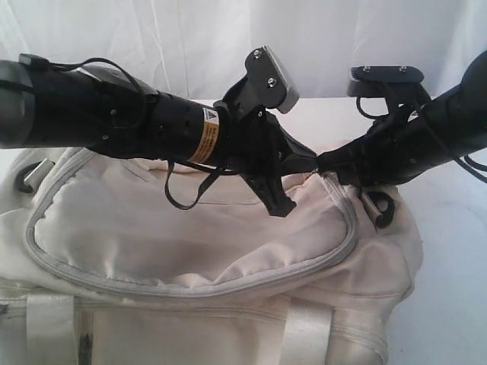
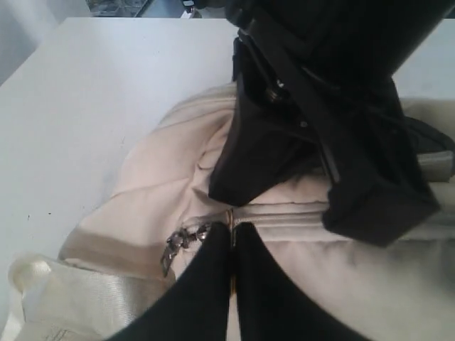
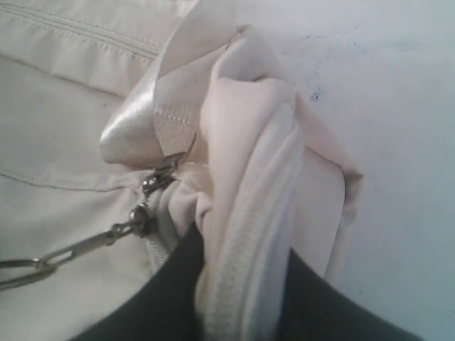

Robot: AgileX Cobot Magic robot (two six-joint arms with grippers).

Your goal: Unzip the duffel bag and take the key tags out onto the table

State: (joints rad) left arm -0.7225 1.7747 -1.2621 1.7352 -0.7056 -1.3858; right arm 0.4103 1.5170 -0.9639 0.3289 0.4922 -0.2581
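Cream duffel bag (image 1: 190, 228) on white table (image 1: 456, 266); white backdrop (image 1: 190, 38)

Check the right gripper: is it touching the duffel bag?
Touching: the right wrist view shows the right gripper clamped on a zip-edge fold of the duffel bag.

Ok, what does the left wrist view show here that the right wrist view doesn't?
Only the left wrist view: the left claw, fingers pressed together at the zip line, with the right arm and its black body just ahead. Only the right wrist view: the right claw pinching a fold of the zip piping between its fingers. Both: the cream duffel bag, the white table, and metal zip hardware beside the claw. Neither shows the key tags.
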